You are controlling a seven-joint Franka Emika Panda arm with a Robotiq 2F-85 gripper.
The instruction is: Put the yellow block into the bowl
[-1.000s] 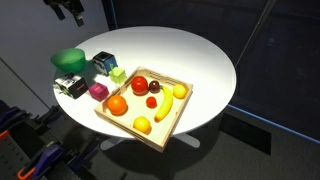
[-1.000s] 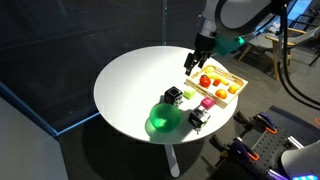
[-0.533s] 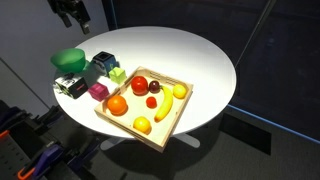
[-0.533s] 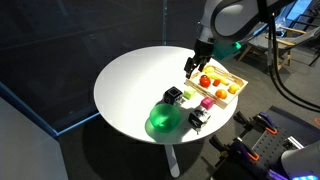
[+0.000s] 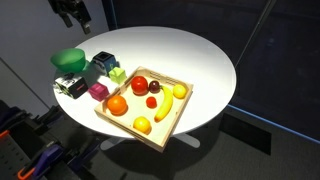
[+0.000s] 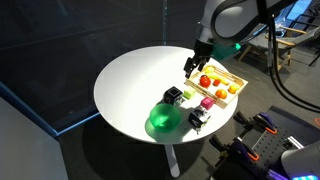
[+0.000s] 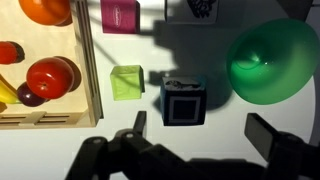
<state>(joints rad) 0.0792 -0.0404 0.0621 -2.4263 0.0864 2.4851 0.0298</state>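
The yellow block [image 5: 118, 74] is a small pale yellow-green cube on the white table, beside the wooden tray's near corner. In the wrist view it [image 7: 127, 82] lies left of a dark cube [image 7: 183, 101]. The green bowl [image 5: 68, 60] stands near the table's edge and shows in both exterior views [image 6: 163, 120]; in the wrist view it [image 7: 270, 62] is at the upper right. My gripper [image 7: 200, 130] is open and empty, hovering above the table over the dark cube, between block and bowl. It also shows in both exterior views [image 5: 70, 12] [image 6: 193, 62].
A wooden tray [image 7: 85, 60] with red, orange and yellow fruits [image 5: 150, 128] lies beside the block. A magenta-pink cube [image 5: 98, 92], the dark cube [image 5: 103, 64] and a black-and-white cube [image 5: 70, 86] stand between tray and bowl. The round table's edge is close behind the bowl.
My gripper shifted slightly between one second ago and half a second ago, then held still. Nothing on the table moved.
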